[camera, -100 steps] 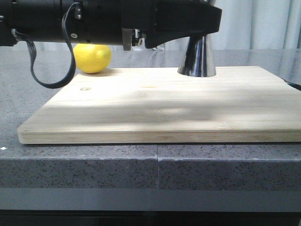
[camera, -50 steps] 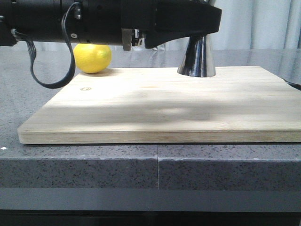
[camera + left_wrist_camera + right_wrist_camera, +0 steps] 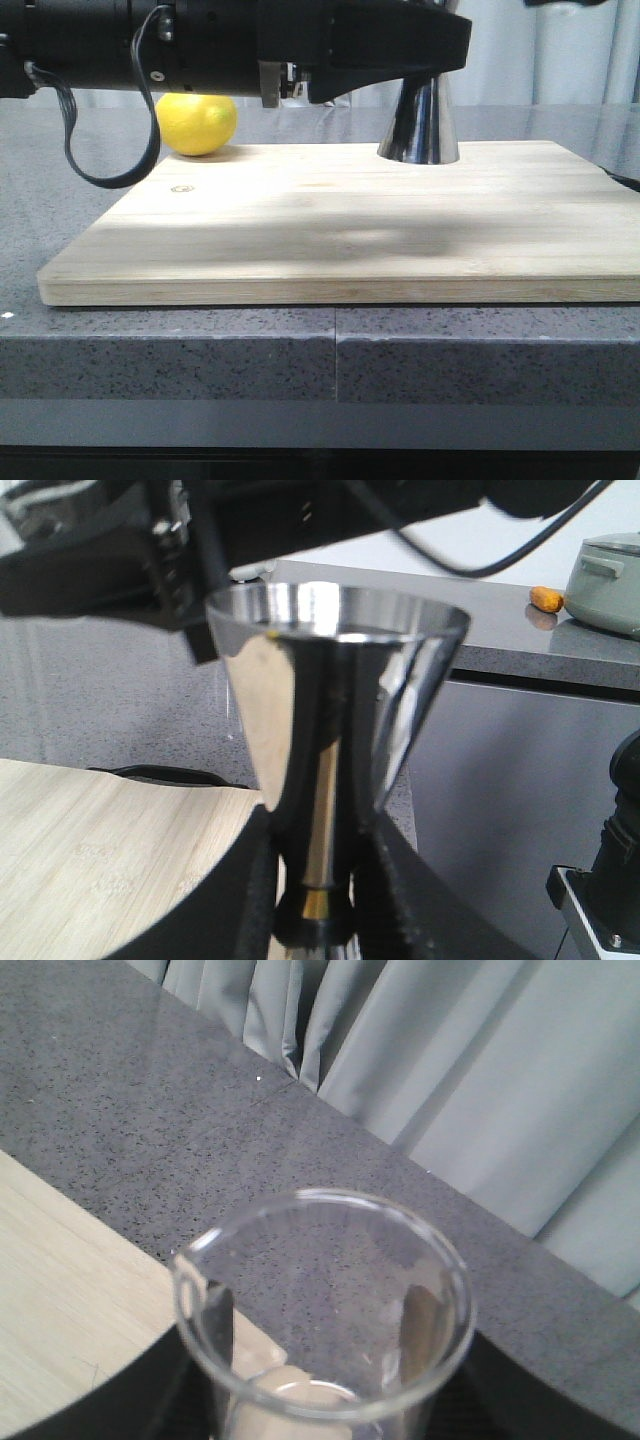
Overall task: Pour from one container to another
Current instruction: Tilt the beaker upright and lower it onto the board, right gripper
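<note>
The jigger [image 3: 335, 730] stands between the left jaws, clamped at its waist. The right jaws grip the beaker [image 3: 325, 1310]; no writing is readable.

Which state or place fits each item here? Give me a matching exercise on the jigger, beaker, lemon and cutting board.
Items:
1. steel jigger
2. glass beaker
3. lemon
4. cutting board

Descriptions:
A. flat on the grey counter
B. gripped at its waist by the left hand
C. on the board's far left corner
D. held by the right hand, mouth open toward the camera

Pairs: 1-B, 2-D, 3-C, 4-A
</note>
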Tool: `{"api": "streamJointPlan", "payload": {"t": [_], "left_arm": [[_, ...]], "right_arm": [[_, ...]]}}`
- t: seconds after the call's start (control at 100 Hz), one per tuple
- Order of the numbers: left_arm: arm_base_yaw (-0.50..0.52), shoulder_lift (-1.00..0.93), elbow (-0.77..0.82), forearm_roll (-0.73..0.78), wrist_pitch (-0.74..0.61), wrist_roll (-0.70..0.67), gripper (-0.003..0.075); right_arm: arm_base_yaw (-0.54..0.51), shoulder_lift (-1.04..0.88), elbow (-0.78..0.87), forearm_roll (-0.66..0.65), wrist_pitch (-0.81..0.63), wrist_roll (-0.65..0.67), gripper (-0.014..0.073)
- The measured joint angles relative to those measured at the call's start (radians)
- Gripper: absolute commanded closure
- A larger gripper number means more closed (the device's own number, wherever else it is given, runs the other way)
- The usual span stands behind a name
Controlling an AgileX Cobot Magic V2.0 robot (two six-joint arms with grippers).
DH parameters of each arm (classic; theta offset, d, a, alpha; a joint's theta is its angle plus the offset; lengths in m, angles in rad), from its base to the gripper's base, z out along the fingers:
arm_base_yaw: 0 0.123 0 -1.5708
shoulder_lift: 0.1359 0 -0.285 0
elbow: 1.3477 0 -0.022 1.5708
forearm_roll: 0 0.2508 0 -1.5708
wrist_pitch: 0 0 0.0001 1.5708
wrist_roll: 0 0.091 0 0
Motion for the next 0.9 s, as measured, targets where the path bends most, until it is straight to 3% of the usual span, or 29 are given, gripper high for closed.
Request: {"api": "streamJointPlan", "payload": {"t": [0.39,0.9], "left_arm": [[0.000,0.000,0.000,0.000,0.000,0.000,0.0662],[0.000,0.000,0.000,0.000,0.000,0.000,0.0662]], "right_arm": [[0.000,0.201,0.008,0.111,-0.203,0.002,0.0333],[-0.002,0.295,0.114,0.231,-0.420,0.002,0.0333]]}}
